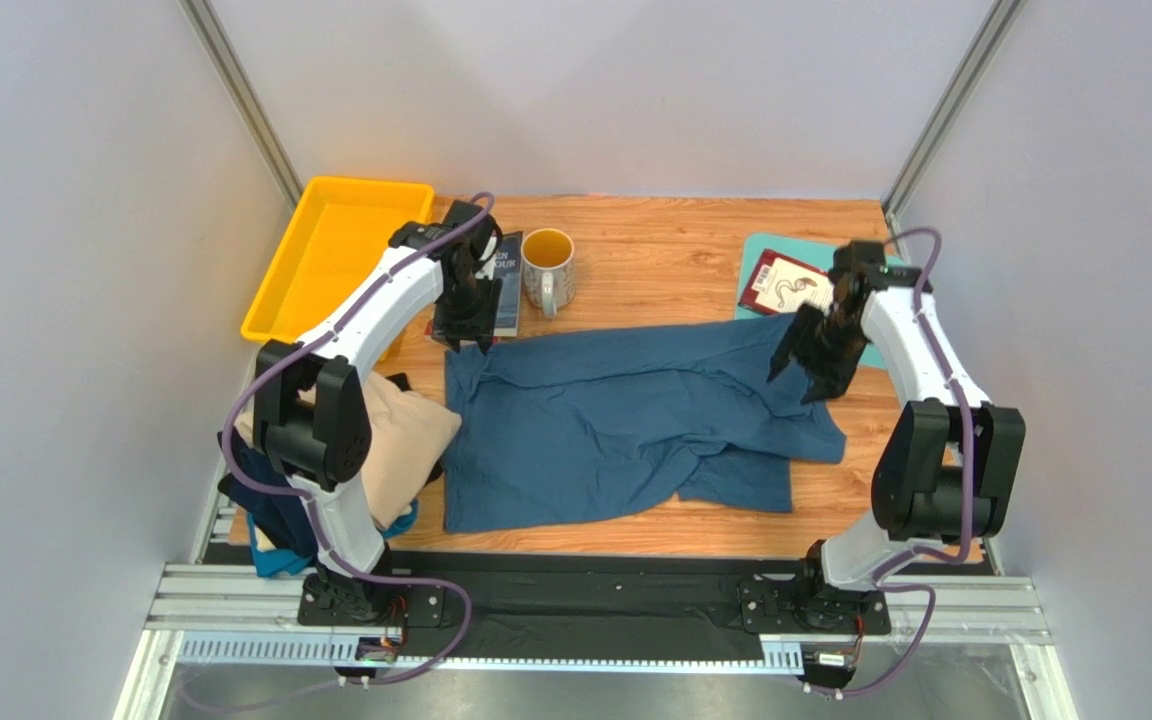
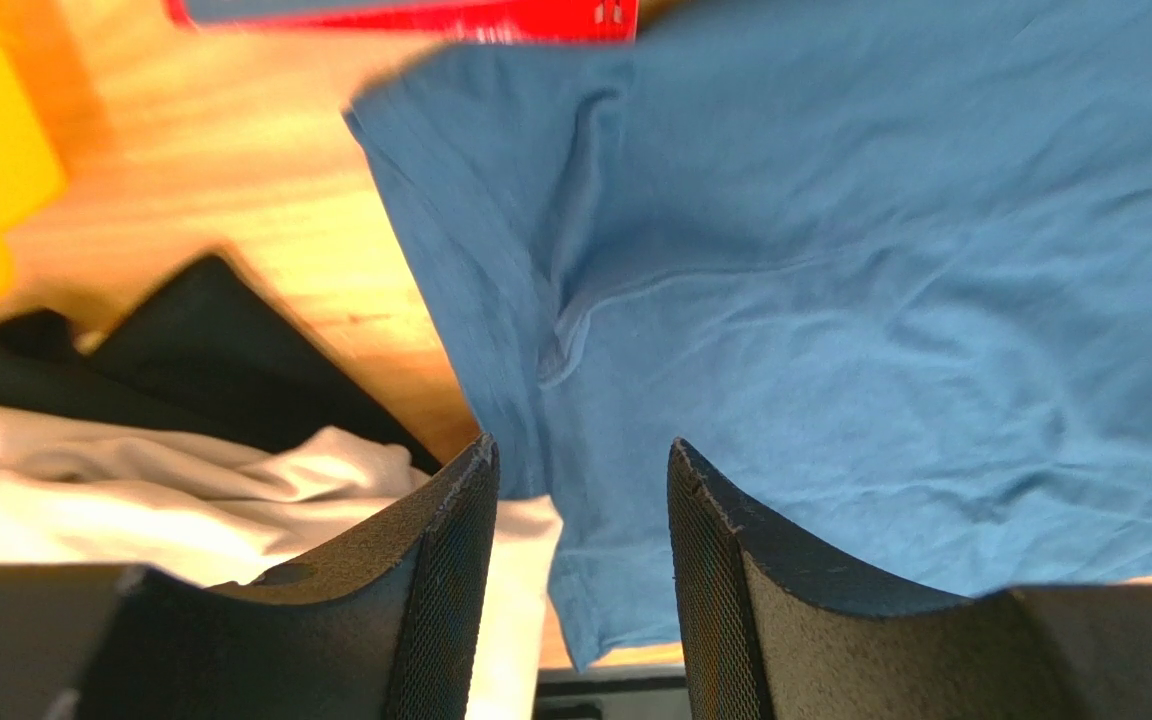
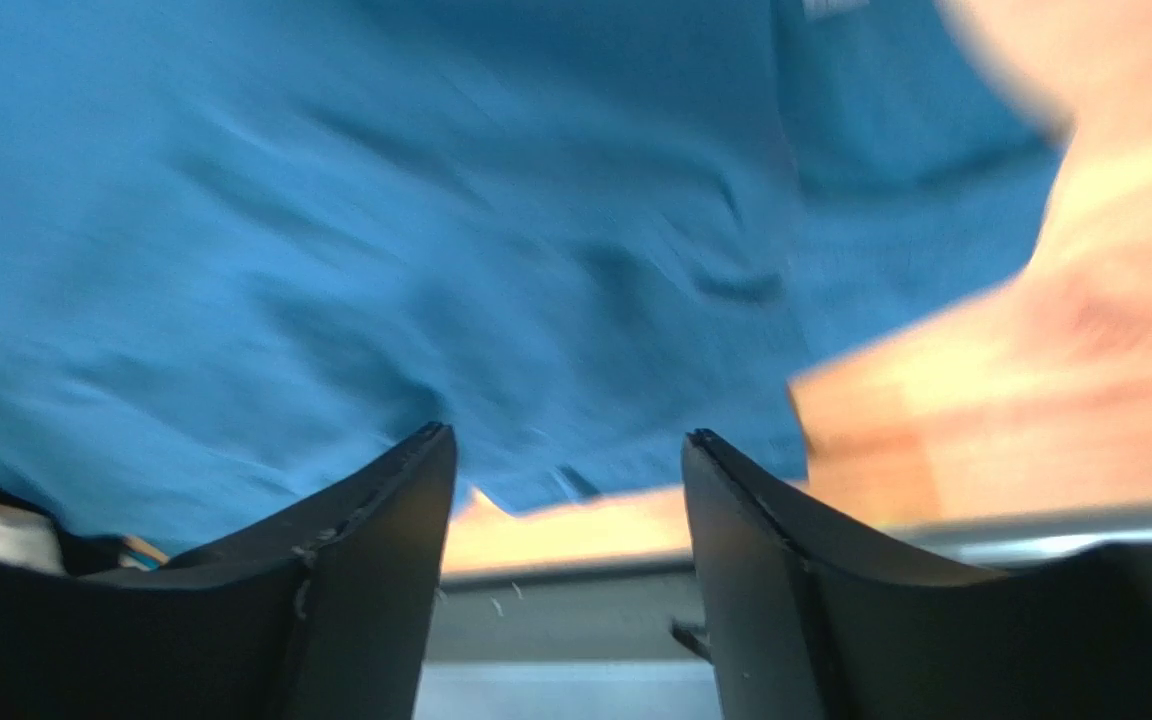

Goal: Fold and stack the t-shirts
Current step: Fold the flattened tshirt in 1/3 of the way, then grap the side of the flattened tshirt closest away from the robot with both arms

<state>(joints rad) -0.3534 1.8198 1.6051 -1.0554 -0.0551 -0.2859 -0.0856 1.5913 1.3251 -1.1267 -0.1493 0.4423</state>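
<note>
A large teal-blue shirt [image 1: 612,428] lies spread and creased across the wooden table [image 1: 657,240]. Its long axis runs crosswise from one arm to the other, so each arm has one end of the cloth under its own hand. The left gripper [image 1: 465,336] hangs over the shirt's far left corner, with the body of the cloth stretching away to its right and back toward the arm's base. The right gripper [image 1: 812,368] hangs over the far right end, the cloth reaching away to its left. Neither arm is plainly the nearer, as each is at its own corner. The pair look placed for a two-handed pick of the far edge, a fold that would likely bring that edge toward the bases. A beige shirt [image 1: 405,435] sits crumpled to the left of the left gripper and nearer the base, against the blue one's side hem. In the left wrist view the left fingers [image 2: 440,585] stand apart with that hem running through the gap below them. They clamp nothing, and the tips are clear of the cloth. In the blurred right wrist view the right fingers [image 3: 778,585] are likewise apart and empty, with blue cloth ahead of them and bare wood off to one side.
</note>
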